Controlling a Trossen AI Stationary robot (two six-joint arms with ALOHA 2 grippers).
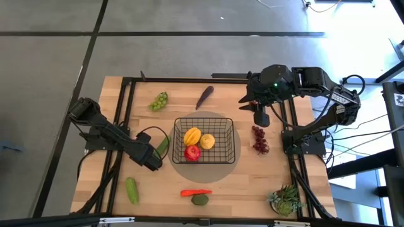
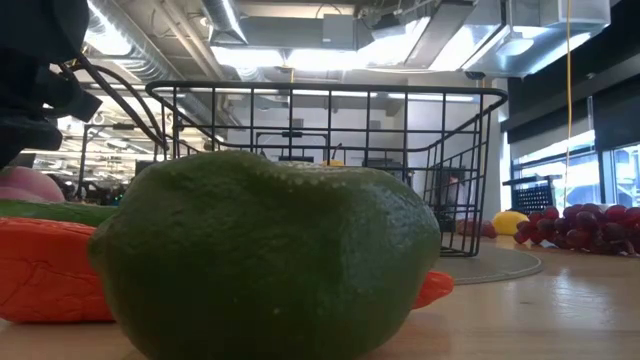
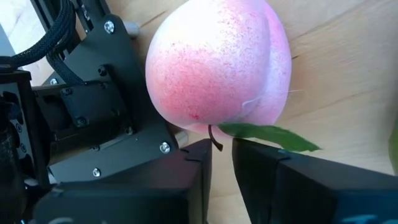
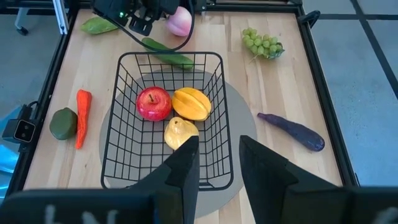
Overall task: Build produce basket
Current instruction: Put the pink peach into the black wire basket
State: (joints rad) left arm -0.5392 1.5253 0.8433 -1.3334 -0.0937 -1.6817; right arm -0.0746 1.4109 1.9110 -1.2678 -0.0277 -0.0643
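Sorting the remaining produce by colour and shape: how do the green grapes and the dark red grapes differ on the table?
The green grapes are a pale green bunch lying beyond the basket towards the left arm's side; the dark red grapes are a deep red bunch beside the basket on the right arm's side. In the high view the green bunch looks rounder, the dark red one longer and narrower. Both lie on the table outside the basket, untouched.

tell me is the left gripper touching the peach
Cannot tell. In the left wrist view the left gripper has its fingers at the stem and leaf of the peach, but no view plainly shows contact or a gap.
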